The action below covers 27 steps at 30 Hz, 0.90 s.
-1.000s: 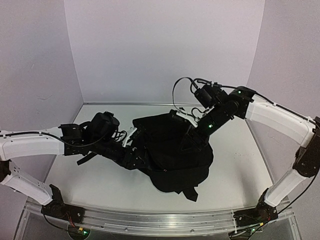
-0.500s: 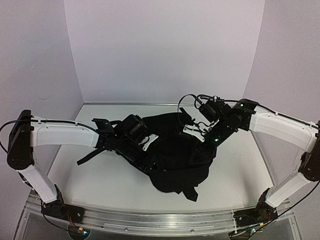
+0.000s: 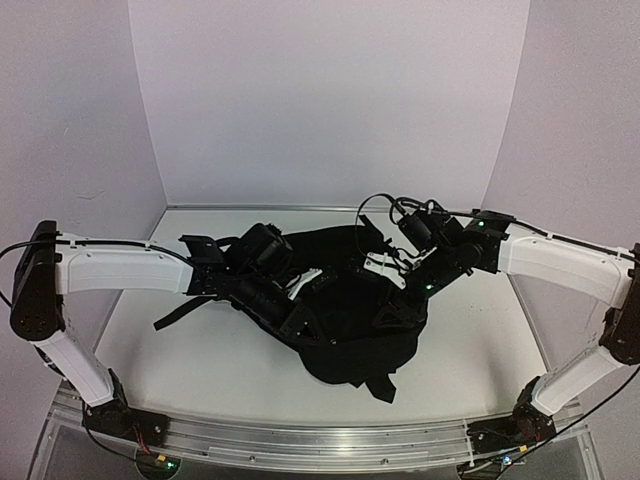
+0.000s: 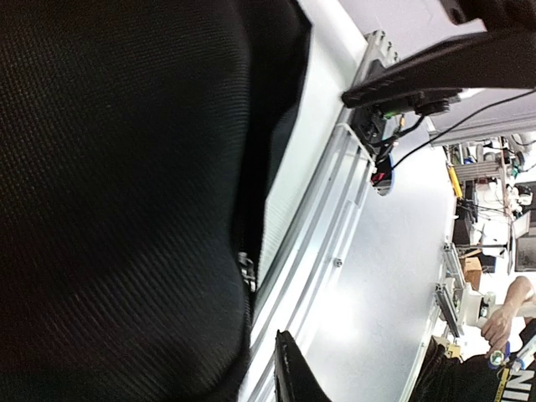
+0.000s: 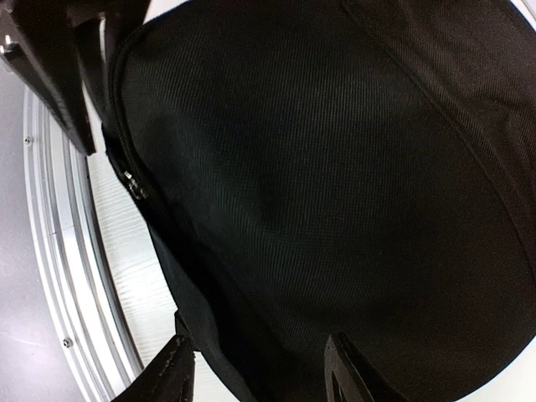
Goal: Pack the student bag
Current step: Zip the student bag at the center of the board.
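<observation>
Bag: the big soft black fabric backpack [image 3: 350,325] lies slumped in the middle of the white desk [image 3: 200,355], a bit right of centre, with one arm on each side of it.
Straps: one long black strap [image 3: 178,313] trails off to the left across the desk, and a shorter black strap end [image 3: 381,388] pokes out on the near side.
Zip: a small metal zip pull [image 5: 132,184] sits on the seam at the bag's edge in the right wrist view, and the left wrist view shows a metal pull [image 4: 245,270] right at the fabric's edge too.
Left pincer [image 3: 298,318]: it reaches in from the left and is low on the left part of the bag. Its own camera is about half black weave with just one dark finger [image 4: 289,377] at the bottom, so honestly can't tell if it's apart or together.
Right pincer [image 5: 260,373]: it comes in from the right over the far right part of the bag. Its two dark fingers [image 5: 172,373] stand apart, with smooth, unbunched fabric showing between them — not clamped on anything as far as I can see.
Rail: a silver aluminium rail [image 3: 320,442] runs along the near edge of the desk, with both arm bases on it.
</observation>
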Available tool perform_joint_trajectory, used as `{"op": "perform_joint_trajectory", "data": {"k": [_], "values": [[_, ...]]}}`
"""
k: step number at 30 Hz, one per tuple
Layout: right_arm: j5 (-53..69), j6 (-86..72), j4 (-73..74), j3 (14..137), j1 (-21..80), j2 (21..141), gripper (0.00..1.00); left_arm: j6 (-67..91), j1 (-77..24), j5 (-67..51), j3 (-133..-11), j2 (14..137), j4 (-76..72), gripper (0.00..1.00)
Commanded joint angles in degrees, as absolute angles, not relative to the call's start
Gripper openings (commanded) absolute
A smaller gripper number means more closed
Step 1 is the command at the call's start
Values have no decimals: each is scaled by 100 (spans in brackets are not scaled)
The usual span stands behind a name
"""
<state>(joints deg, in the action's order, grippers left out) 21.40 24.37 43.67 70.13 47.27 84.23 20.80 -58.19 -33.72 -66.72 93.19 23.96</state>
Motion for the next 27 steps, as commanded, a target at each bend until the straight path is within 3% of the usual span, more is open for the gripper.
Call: {"op": "perform_joint_trajectory", "data": {"k": [1,5,10,12,16,20,27], "values": [[2157,2520,3974,6983,4707,8457,54,2118,-5838,-3720,-6684,8975,2135,11],[2327,2481,3805,6865,4714,8472,56,2118,-5836,-3705,-6685,9011,2067,2],[2266,2628,3430,6482,4871,8421,59,2101,-5836,-3424,-6682,8935,2109,0],[2114,2639,3151,6290,4922,8365,61,2073,-5837,-3180,-6703,8940,2304,9],[1990,2683,2815,6110,4958,8306,64,1902,-5836,-2614,-6846,9072,2840,44],[1844,2972,2740,5980,5133,8350,65,1686,-5836,-2657,-7058,9408,3155,52],[1302,3290,2311,5505,5418,8243,68,1713,-5836,-2892,-7060,9674,2959,53]]}}
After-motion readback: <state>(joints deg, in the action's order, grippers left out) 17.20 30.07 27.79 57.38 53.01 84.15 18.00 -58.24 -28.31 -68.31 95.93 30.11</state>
